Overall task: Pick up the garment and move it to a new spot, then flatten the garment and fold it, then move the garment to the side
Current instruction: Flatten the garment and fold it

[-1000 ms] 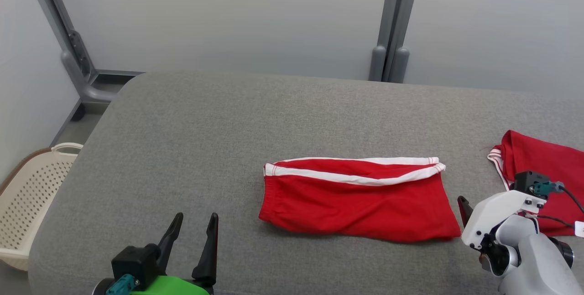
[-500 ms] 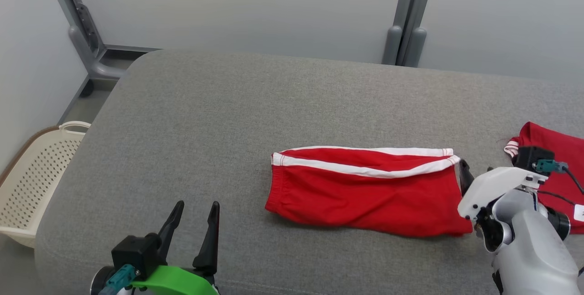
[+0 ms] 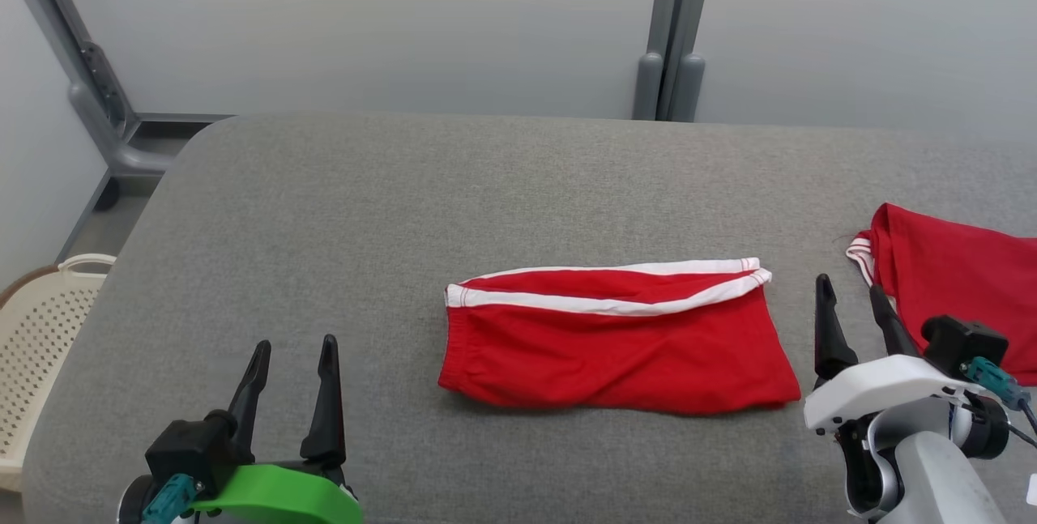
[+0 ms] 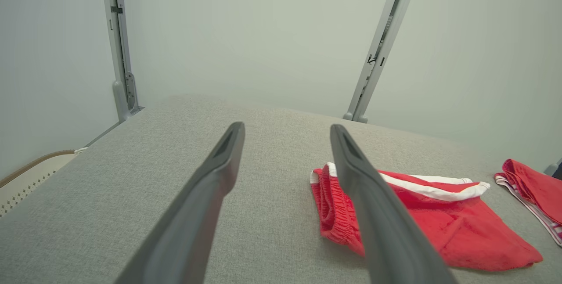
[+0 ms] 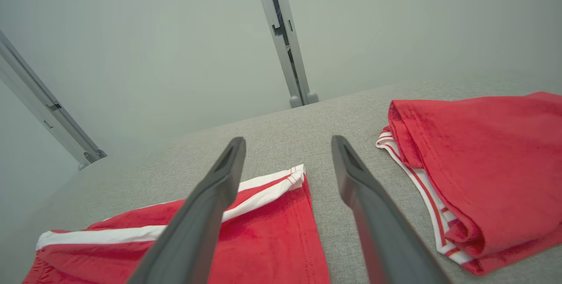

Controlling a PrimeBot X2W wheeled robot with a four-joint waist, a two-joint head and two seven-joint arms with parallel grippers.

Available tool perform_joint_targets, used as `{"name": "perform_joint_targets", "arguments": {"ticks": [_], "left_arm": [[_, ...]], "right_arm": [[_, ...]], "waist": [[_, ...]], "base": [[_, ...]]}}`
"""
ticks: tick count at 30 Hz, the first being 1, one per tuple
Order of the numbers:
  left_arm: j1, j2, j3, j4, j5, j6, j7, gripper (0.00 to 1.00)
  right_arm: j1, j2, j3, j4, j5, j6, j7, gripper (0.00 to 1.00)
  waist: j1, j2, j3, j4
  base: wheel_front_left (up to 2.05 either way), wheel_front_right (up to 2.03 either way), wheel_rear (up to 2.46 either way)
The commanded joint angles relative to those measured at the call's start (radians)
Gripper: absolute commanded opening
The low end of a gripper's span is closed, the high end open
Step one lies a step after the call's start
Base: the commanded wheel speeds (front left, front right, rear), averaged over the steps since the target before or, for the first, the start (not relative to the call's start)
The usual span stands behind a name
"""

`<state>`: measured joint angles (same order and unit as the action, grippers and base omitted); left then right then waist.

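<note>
Closest to you, the left gripper (image 3: 295,342) hangs over the near edge of the table (image 3: 389,200), jaws spread wide with nothing between them. It sits well left of the shorts (image 3: 616,342), so I read it as parked rather than working. A basket (image 3: 40,330) sits on the floor off the table's left edge, beyond that gripper.

The right gripper (image 3: 849,283) is equally wide open and empty. Its fingers point away from you into the bare strip between the shorts and a second red garment (image 3: 960,281). It is just beside the shorts' right end but not touching it. That looks to me like a staging spot for gripping that end.

The shorts lie mid-table, slightly right of centre. They are folded into a flat band, one layer on another. The fold appears done, so what remains is probably the move to the side.

Their long axis runs left to right, roughly parallel to the near table edge. The gathered waistband faces your left and the leg hems face the right gripper. The white stripe runs along the far long edge.

The second garment lies folded at the far right, apart from the shorts. That side looks like the likely destination.

Farthest back, a grey post (image 3: 668,30) stands against the wall.
</note>
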<state>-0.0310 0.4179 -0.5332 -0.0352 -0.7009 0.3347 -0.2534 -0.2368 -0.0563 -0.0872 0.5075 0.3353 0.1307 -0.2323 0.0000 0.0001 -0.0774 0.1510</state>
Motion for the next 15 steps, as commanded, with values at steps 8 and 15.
{"name": "perform_joint_targets", "arguments": {"ticks": [8, 15], "left_arm": [[0.023, 0.013, 0.013, 0.033, -0.010, -0.035, -0.007, 1.00], [0.029, 0.018, 0.036, 0.057, -0.028, -0.036, -0.007, 1.00]], "right_arm": [[0.115, 0.004, 0.027, -0.129, -0.034, 0.000, 0.010, 1.00], [0.161, 0.004, 0.060, -0.165, -0.040, 0.000, 0.023, 1.00]], "waist": [[0.0000, -0.0001, -0.017, -0.032], [0.0000, -0.0001, -0.021, -0.035]], "base": [[0.00, 0.00, 0.00], [0.00, 0.00, 0.00]]}}
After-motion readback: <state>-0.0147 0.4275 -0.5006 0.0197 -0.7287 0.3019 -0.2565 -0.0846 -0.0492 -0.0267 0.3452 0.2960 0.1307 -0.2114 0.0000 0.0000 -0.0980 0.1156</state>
